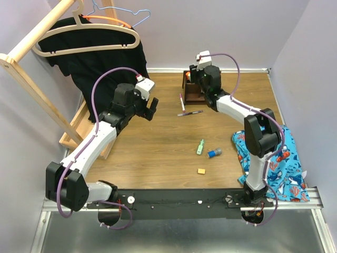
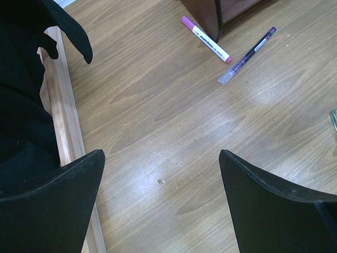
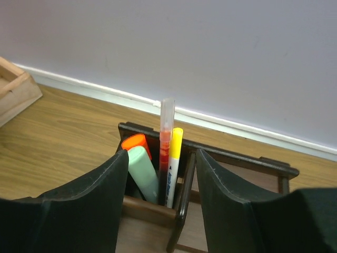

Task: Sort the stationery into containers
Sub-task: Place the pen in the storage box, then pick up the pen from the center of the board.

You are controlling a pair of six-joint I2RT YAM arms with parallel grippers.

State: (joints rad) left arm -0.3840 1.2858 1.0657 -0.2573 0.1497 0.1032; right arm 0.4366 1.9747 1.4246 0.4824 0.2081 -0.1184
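Upright inside organizer (image 3: 237, 158): red pen (image 3: 167, 124), highlighters (image 3: 144, 174)

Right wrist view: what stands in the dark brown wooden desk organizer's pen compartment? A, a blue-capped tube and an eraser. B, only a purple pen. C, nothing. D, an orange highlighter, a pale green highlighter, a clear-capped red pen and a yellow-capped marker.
D: the orange highlighter, pale green highlighter, clear-capped red pen and yellow-capped marker stand together in the dark brown wooden desk organizer's compartment.
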